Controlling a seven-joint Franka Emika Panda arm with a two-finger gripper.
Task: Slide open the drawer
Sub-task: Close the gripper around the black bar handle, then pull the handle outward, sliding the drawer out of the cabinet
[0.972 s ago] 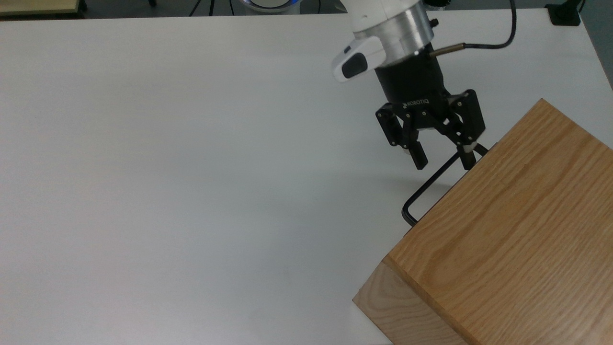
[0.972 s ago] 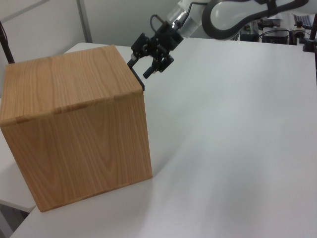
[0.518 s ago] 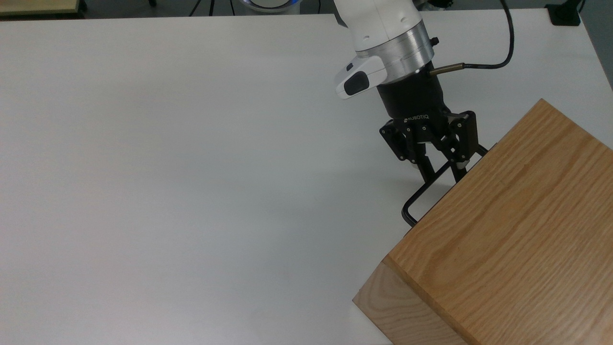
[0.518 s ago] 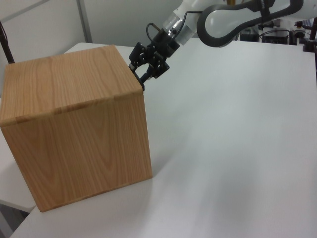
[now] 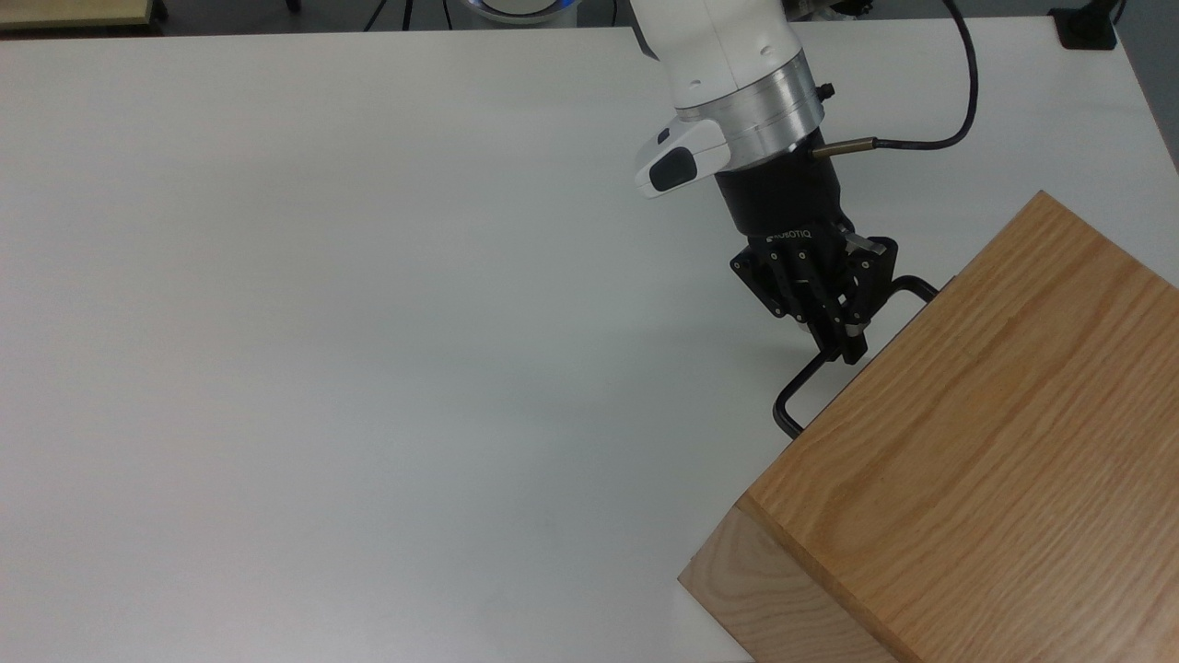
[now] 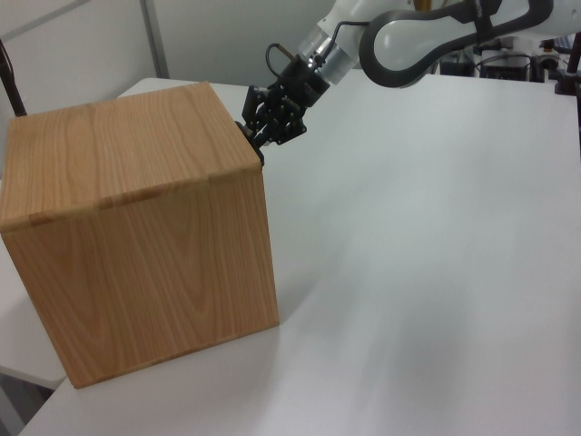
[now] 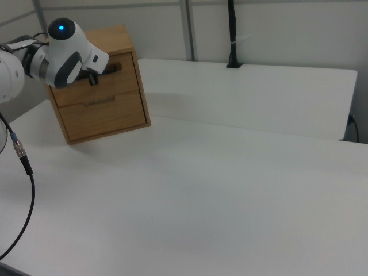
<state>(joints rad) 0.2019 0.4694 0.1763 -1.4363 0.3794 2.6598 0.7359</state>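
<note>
At the oak box's upper front, the black two-finger end effector (image 5: 846,343) grips the drawer's long black bar handle (image 5: 811,379); bar runs crosswise, pull direction away from the box.

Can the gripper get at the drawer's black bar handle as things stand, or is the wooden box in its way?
Probably yes. In the top view the gripper is already on the handle, its fingers drawn together around the bar, just clear of the wooden box. Nothing else crowds it on the table.
</note>
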